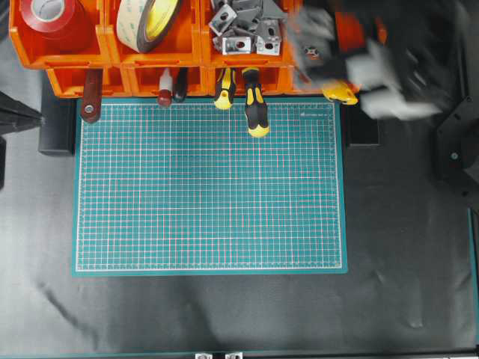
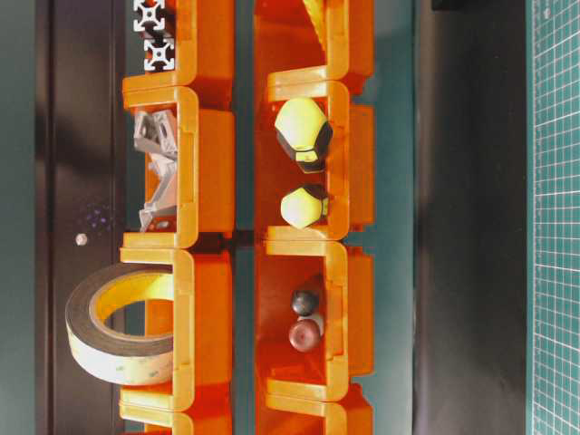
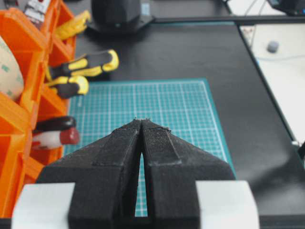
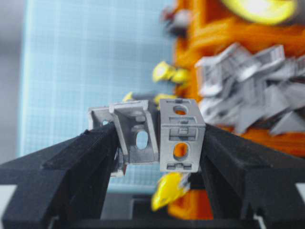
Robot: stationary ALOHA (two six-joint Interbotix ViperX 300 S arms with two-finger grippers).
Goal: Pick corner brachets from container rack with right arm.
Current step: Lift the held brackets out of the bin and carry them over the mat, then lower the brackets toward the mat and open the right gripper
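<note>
While clamped between the right gripper (image 4: 155,143) jaws, corner brachets (image 4: 159,138) carried off the container rack (image 4: 214,28); left gripper (image 3: 142,125) pressed shut; release next.

Workshop: tool bins (image 1: 150,71), cutting mat (image 1: 209,187).

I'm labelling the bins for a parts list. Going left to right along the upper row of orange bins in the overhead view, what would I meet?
Red tape roll → large roll of double-sided tape → heap of corner brachets → the blurred right arm, which hides what lies beyond.
</note>
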